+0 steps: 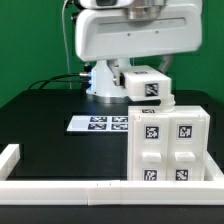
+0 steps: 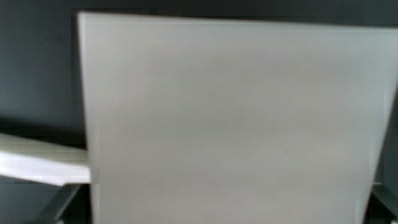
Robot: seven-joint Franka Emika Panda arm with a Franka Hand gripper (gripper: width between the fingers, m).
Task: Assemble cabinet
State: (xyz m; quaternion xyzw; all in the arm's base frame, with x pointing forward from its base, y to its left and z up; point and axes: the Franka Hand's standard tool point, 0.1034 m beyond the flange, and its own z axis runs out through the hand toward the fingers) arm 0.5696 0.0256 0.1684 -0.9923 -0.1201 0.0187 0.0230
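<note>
The cabinet body (image 1: 166, 146), a white box with several square black-and-white tags on its front, stands at the exterior view's right near the front rail. A smaller white cabinet panel (image 1: 147, 87) with a tag hangs just above the body's top left corner, under the arm's white hand. My gripper (image 1: 140, 70) is mostly hidden by the hand and the panel. In the wrist view the panel (image 2: 222, 110) is blurred and fills the space between the jaws of my gripper (image 2: 217, 215). Only dark slivers of the fingers (image 2: 64, 208) show at its sides.
The marker board (image 1: 98, 123) lies flat on the black table left of the cabinet body. White border rails run along the front (image 1: 70, 187) and the left (image 1: 9, 156). The robot base (image 1: 103, 80) stands behind, with cables on the table.
</note>
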